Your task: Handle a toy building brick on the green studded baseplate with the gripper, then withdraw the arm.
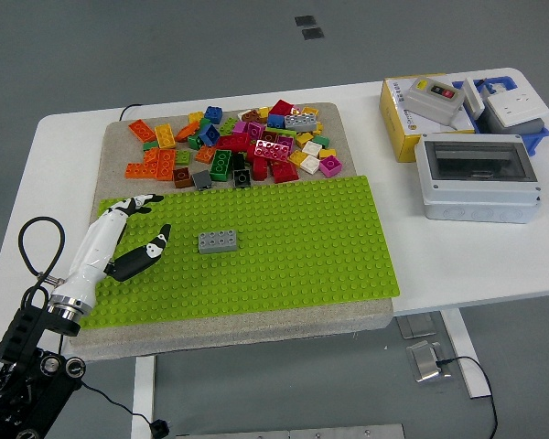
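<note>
Fingers (139, 203) of the left hand (119, 233) are hanging spread and empty beside the grey brick (217, 241), which is sitting alone on the green baseplate (302, 247).

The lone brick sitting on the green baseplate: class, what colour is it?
Grey. The brick shows clearly in the head view, alone on the baseplate.
</note>
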{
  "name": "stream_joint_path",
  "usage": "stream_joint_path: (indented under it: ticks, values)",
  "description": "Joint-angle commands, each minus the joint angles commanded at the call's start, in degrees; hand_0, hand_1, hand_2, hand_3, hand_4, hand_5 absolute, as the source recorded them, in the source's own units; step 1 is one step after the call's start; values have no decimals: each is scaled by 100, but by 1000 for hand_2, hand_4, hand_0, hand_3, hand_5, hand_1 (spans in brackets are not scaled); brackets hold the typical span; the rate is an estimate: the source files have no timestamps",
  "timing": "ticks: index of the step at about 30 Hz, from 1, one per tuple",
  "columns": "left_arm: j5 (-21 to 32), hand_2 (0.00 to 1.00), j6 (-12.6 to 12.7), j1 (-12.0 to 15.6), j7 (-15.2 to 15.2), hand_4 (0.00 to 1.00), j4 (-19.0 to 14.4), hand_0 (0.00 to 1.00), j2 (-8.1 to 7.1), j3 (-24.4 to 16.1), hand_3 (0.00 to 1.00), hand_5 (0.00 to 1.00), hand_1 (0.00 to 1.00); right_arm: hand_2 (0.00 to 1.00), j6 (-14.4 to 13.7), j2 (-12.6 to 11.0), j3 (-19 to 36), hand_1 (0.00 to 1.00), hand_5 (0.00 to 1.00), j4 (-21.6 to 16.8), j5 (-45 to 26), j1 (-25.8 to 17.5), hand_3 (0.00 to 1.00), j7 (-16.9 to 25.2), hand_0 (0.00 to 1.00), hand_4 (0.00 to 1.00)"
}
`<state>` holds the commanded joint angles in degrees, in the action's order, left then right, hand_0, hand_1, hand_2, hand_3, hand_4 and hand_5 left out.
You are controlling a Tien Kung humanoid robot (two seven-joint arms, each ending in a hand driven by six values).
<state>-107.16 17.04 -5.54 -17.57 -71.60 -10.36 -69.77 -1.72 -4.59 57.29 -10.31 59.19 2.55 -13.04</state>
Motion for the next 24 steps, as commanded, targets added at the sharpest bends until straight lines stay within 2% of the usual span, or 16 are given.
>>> stream_joint_path:
  ticks: [3, 11, 12, 13, 18, 19, 24]
  values:
    - [71, 863, 23, 3, -54, 649, -4, 935, 5, -23, 812, 680, 819, 672, 58, -9, 200, 641, 762, 0, 180, -16, 592, -88, 644, 404]
    - [-14, 871, 71, 6, 146, 650, 51, 935, 23, 33, 813, 673, 839, 671, 74, 5, -106, 641, 770, 0, -144, 7, 590, 13, 643, 391]
    - [-35, 882, 77, 5, 174, 623, 57, 935, 20, 40, 815, 605, 846, 671, 81, 5, -106, 641, 775, 0, -152, 5, 586, 14, 646, 384]
    - [-60, 882, 77, 2, 190, 623, 58, 935, 16, 44, 815, 605, 846, 671, 84, 5, -99, 641, 775, 0, -148, 3, 586, 13, 646, 384]
    - [-506, 882, 33, -19, 357, 623, 42, 935, -8, 60, 815, 605, 846, 671, 92, 7, 23, 641, 775, 0, -8, 6, 586, -29, 646, 384]
    - [-613, 819, 19, -21, 388, 493, 48, 925, -10, 68, 893, 437, 747, 672, 92, 5, 56, 642, 772, 0, 30, 8, 584, -41, 645, 384]
    - [-705, 819, 91, -12, 352, 493, 82, 925, -12, 61, 893, 437, 747, 671, 75, -1, 103, 641, 773, 0, 119, 21, 573, -65, 646, 393]
